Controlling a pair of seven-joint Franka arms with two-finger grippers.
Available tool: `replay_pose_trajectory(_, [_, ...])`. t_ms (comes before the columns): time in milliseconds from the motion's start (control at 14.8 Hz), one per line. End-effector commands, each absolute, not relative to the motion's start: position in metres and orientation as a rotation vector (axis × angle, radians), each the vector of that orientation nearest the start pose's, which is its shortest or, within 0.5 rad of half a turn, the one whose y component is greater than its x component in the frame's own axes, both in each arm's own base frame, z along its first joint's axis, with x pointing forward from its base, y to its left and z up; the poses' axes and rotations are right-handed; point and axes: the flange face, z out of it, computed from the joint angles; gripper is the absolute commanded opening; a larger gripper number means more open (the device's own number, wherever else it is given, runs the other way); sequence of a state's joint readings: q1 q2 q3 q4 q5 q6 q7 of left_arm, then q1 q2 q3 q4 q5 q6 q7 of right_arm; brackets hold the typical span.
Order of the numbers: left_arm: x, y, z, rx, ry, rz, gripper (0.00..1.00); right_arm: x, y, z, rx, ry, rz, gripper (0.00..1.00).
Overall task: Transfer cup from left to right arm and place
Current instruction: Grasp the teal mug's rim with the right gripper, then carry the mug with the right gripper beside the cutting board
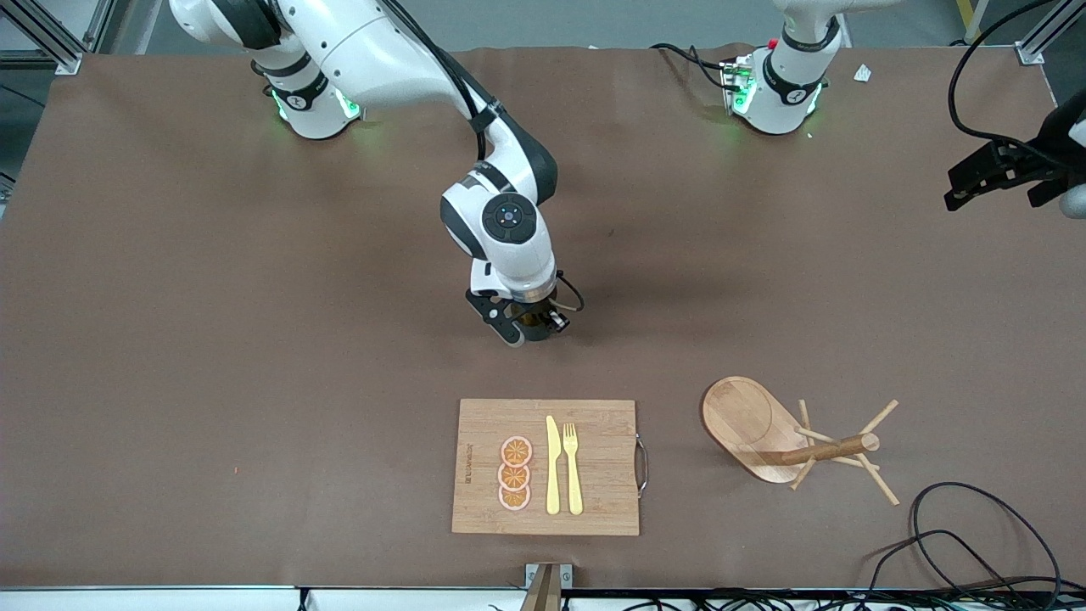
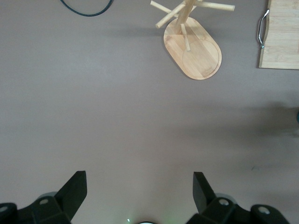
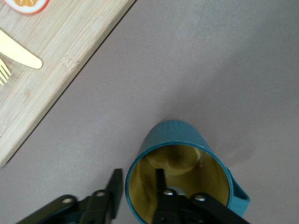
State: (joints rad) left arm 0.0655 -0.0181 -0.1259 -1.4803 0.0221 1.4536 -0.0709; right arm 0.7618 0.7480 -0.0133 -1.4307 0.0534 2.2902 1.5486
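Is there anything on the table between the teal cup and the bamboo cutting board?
Nothing: only bare brown table between the teal cylindrical cup and the rectangular bamboo cutting board, seen in the right wrist view.

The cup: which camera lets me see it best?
The right wrist view: the cup shows in its lower middle, teal outside, mustard inside, with the right gripper straddling its rim. The front view shows almost nothing of it under that gripper; the left wrist view shows just a sliver.
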Motion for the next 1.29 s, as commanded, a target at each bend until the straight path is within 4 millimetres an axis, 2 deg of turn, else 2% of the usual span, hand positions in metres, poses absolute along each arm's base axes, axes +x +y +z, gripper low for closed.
replay_pose_trajectory(0, [0.512,-0.032,0.676,-3.127,0.003,-0.01,1.0,0.541,0.505,0.254,-2.79,1.181,-0.028,0.13])
replay_pose_trajectory(68, [0.51,-0.034,0.677,-3.128,0.006,-0.012,1.0,0.545,0.501,0.254,-2.801,1.156,-0.031,0.07])
replay_pose_trajectory(203, [0.507,-0.036,0.681,-3.126,0.003,-0.019,1.0,0.552,0.494,0.26,-2.825,1.099,-0.033,0.02])
replay_pose_trajectory(338, [0.507,-0.036,0.682,-3.126,0.003,-0.024,1.0,0.573,0.475,0.279,-2.846,1.09,-0.03,0.01])
replay_pose_trajectory(474, [0.508,-0.036,0.681,-3.126,0.006,-0.022,1.0,0.59,0.451,0.303,-2.955,0.934,-0.007,0.01])
replay_pose_trajectory(541, [0.509,-0.035,0.68,-3.126,0.003,-0.019,1.0,0.606,0.426,0.308,-2.991,0.892,-0.005,0.01])
replay_pose_trajectory(609, [0.51,-0.036,0.679,-3.128,0.006,-0.019,1.0,0.622,0.399,0.326,-3.007,0.843,-0.025,0.01])
replay_pose_trajectory(677, [0.51,-0.037,0.68,-3.128,0.006,-0.022,1.0,0.639,0.363,0.349,-3.034,0.773,-0.042,0.01])
replay_pose_trajectory(812, [0.509,-0.035,0.681,-3.128,0.013,-0.024,1.0,0.661,0.303,0.358,-3.091,0.694,0.018,0.01])
replay_pose_trajectory(880, [0.509,-0.03,0.683,-3.128,0.004,-0.029,1.0,0.673,0.261,0.367,-3.102,0.666,0.041,0.01])
replay_pose_trajectory(947, [0.508,-0.029,0.686,-3.127,0.011,-0.036,1.0,0.685,0.226,0.371,-3.105,0.639,0.042,0.01])
replay_pose_trajectory(1218, [0.51,-0.024,0.688,-3.128,-0.006,-0.045,1.0,0.71,0.121,0.363,-3.123,0.659,0.031,0.01])
